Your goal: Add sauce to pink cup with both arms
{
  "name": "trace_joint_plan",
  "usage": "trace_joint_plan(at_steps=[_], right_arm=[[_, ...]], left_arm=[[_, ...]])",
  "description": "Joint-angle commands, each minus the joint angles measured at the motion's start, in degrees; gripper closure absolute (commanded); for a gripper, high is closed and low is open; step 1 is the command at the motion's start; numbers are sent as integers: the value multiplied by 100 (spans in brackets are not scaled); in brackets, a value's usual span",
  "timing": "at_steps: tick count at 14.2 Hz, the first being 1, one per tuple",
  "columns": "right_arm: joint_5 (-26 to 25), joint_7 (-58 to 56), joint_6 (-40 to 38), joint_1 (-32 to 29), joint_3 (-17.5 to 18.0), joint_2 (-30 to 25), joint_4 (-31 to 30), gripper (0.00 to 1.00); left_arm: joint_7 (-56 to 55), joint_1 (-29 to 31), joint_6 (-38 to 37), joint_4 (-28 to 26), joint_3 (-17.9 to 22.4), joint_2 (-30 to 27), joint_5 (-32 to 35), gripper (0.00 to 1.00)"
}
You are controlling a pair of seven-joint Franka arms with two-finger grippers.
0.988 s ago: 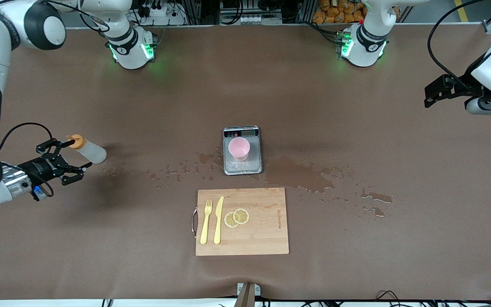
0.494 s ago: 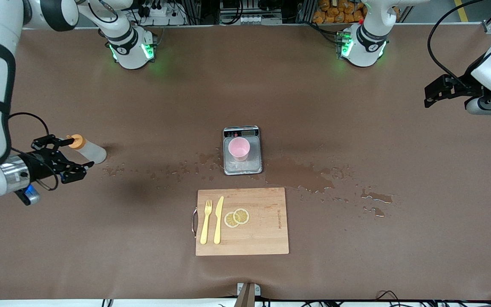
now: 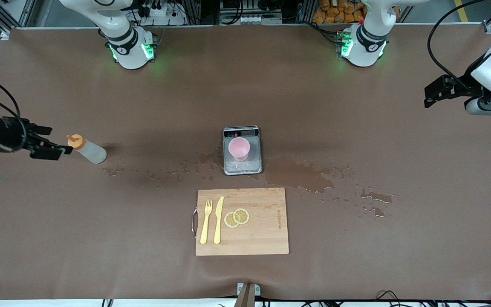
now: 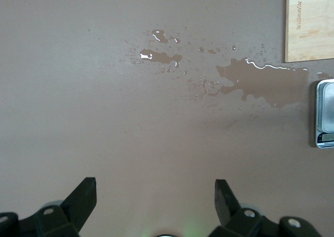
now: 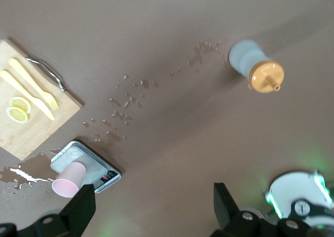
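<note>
The sauce bottle [image 3: 87, 150], whitish with an orange cap, stands on the brown table toward the right arm's end; it also shows in the right wrist view [image 5: 255, 64]. My right gripper [image 3: 56, 140] is open and empty, high above the table and well apart from the bottle; its jaws show wide apart in the right wrist view [image 5: 154, 205]. The pink cup [image 3: 239, 148] stands upright on the grey scale [image 3: 242, 167] at mid-table, and also shows in the right wrist view [image 5: 69, 179]. My left gripper [image 3: 428, 97] waits open and empty over the left arm's end of the table, also in its wrist view [image 4: 155, 203].
A wooden cutting board [image 3: 262, 230] with a yellow fork [image 3: 205, 221], a yellow knife [image 3: 218, 219] and lemon slices [image 3: 236, 217] lies nearer the front camera than the scale. Wet spills [image 3: 305, 177] spread on the table on both sides of the scale.
My right gripper has drawn back from the bottle toward the right arm's end of the table. The bottle stays standing where it was. The left arm has not moved.
</note>
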Motion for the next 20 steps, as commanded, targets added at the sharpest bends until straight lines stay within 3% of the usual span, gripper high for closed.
trace_joint_plan(at_steps=[1,4,6,8,20], right_arm=[[-710,-694,798,88,75,-1127,-1069,0],[-1563,-828,1115,1,417,-1383,-990,0],[-2074,-863,1274,-227,891,-1524,-990,0],[-2067,-820,1274,-439,1112,-1577,-1025,0],[-1996,-864,1433,-457,1113,-1568,-990,0]], left_arm=[[25,38,-22,60,-12,16,-53,0],[25,38,-22,60,-12,16,-53,0],[25,38,-22,60,-12,16,-53,0],[25,38,-22,60,-12,7,-53,0],[25,38,-22,60,-12,16,-53,0]])
